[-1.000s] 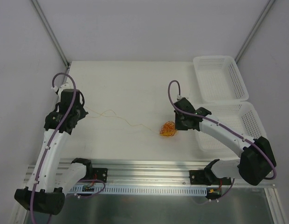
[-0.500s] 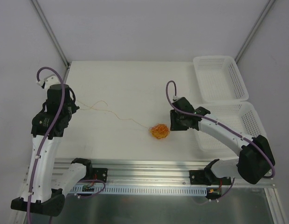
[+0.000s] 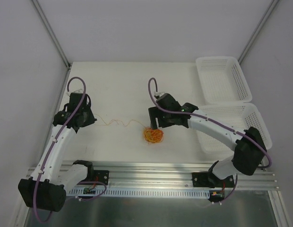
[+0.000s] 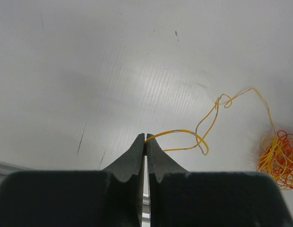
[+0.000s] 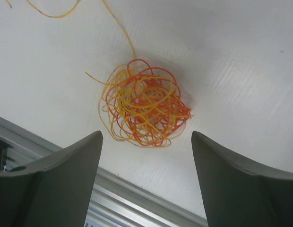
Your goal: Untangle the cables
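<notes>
The cables form a tangled red-orange and yellow ball (image 3: 153, 135) near the table's front middle. It also shows in the right wrist view (image 5: 144, 109) and at the right edge of the left wrist view (image 4: 279, 161). One yellow strand (image 3: 119, 123) runs slack and curly from the ball leftward. My left gripper (image 3: 92, 119) is shut on that strand short of its end (image 4: 175, 132), pinched at the fingertips (image 4: 146, 137). My right gripper (image 3: 154, 126) hovers just behind the ball, open (image 5: 146, 135), with nothing between its fingers.
Two white mesh baskets stand at the right, one at the back (image 3: 213, 58) and one nearer (image 3: 260, 125) beside the right arm. An aluminium rail (image 3: 151, 170) runs along the table's front edge, close under the ball (image 5: 137, 198).
My right gripper has opened, let go of the ball and shifted left. The ball has moved left. My left gripper went left, then came back right, and the strand now lies slack.
</notes>
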Action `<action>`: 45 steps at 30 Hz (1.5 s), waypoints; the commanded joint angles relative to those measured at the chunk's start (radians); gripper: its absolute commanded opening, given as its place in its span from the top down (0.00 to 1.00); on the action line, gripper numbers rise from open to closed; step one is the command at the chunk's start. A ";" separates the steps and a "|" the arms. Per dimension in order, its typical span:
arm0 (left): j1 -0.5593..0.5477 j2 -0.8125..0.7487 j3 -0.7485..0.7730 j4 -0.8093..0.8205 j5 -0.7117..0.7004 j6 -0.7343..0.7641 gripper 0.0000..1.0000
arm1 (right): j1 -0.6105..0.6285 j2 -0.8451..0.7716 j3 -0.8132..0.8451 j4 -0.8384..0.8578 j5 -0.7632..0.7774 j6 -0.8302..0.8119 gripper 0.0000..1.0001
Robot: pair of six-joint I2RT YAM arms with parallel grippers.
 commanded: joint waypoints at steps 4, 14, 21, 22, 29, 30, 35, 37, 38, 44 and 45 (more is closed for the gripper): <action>0.008 0.005 -0.071 0.116 0.041 -0.011 0.99 | 0.060 0.213 0.037 0.051 -0.020 0.083 0.19; 0.006 -0.021 -0.168 0.128 0.150 0.045 0.31 | 0.058 0.269 -0.008 0.048 -0.012 -0.033 0.31; -0.076 0.025 -0.137 0.214 0.383 0.206 0.12 | 0.049 0.249 -0.028 0.065 -0.054 -0.142 0.43; -0.109 0.057 -0.131 0.232 0.354 0.246 0.12 | 0.048 0.243 -0.028 0.068 -0.058 -0.152 0.44; -0.281 0.281 -0.091 0.482 0.381 0.328 0.13 | 0.018 0.216 -0.063 0.122 -0.161 -0.161 0.54; -0.284 0.306 -0.090 0.534 0.391 0.355 0.14 | 0.015 0.215 -0.071 0.133 -0.170 -0.162 0.55; -0.285 0.445 -0.059 0.631 0.489 0.429 0.15 | 0.005 0.201 -0.086 0.162 -0.203 -0.166 0.57; -0.287 0.494 -0.048 0.652 0.564 0.478 0.17 | -0.002 0.201 -0.095 0.180 -0.216 -0.161 0.57; -0.287 0.510 -0.041 0.657 0.592 0.493 0.18 | -0.005 0.201 -0.098 0.188 -0.229 -0.156 0.57; -0.295 0.611 -0.015 0.671 0.639 0.539 0.35 | -0.026 0.189 -0.129 0.225 -0.258 -0.143 0.59; -0.295 0.622 -0.012 0.671 0.647 0.538 0.38 | -0.026 0.187 -0.132 0.234 -0.264 -0.135 0.59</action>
